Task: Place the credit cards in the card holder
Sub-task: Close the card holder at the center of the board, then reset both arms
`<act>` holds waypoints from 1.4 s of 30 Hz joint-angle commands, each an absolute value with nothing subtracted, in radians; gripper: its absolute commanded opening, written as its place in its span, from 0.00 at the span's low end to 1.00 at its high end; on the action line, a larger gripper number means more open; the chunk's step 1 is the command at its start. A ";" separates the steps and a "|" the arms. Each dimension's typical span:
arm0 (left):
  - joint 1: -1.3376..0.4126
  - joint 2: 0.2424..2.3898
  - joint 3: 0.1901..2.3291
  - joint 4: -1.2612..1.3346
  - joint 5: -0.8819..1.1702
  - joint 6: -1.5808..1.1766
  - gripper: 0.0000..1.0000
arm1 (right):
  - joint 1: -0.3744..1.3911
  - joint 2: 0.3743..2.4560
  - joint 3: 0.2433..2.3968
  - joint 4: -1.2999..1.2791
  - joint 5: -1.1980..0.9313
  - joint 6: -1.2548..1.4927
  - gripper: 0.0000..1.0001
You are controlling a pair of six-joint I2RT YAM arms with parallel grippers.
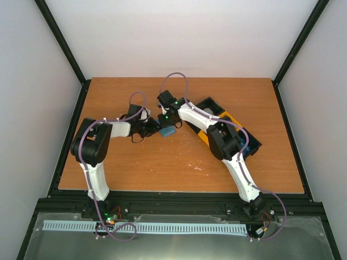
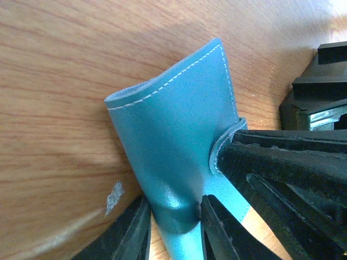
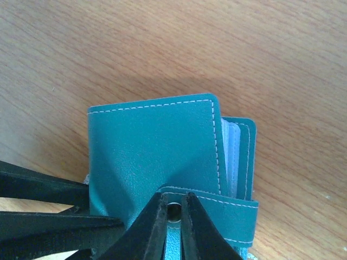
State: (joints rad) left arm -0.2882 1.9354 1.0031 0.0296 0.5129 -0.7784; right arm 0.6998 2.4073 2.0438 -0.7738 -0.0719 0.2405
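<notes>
The blue card holder (image 1: 169, 131) lies folded on the wooden table, between my two grippers. My left gripper (image 1: 153, 129) is partly open at its lower edge, and its fingers dent the leather (image 2: 174, 222). My right gripper (image 1: 164, 118) is shut on the holder's snap tab, with the metal snap between its fingertips (image 3: 173, 216). In the right wrist view the cover (image 3: 152, 146) shows white stitching and pale inner sleeves at its right edge. The right gripper's fingers (image 2: 282, 168) press the tab in the left wrist view. The credit cards are hidden or out of view.
A black-and-yellow tray (image 1: 210, 103) lies at an angle behind the right arm, partly covered by it. Black frame rails run along the table's left, right and near edges. A small white scuff (image 2: 114, 196) marks the wood beside the holder.
</notes>
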 commanded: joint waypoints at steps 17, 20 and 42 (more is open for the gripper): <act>-0.282 1.357 0.820 -0.089 0.245 -0.687 0.73 | 0.628 1.513 1.236 -0.428 0.210 0.319 0.61; -0.284 1.208 0.792 -0.122 0.198 -0.624 0.89 | 0.618 1.312 1.082 -0.423 0.308 0.310 0.72; -0.298 0.506 0.690 -0.230 -0.051 -0.513 1.00 | 0.604 0.493 0.844 -0.518 0.659 0.223 1.00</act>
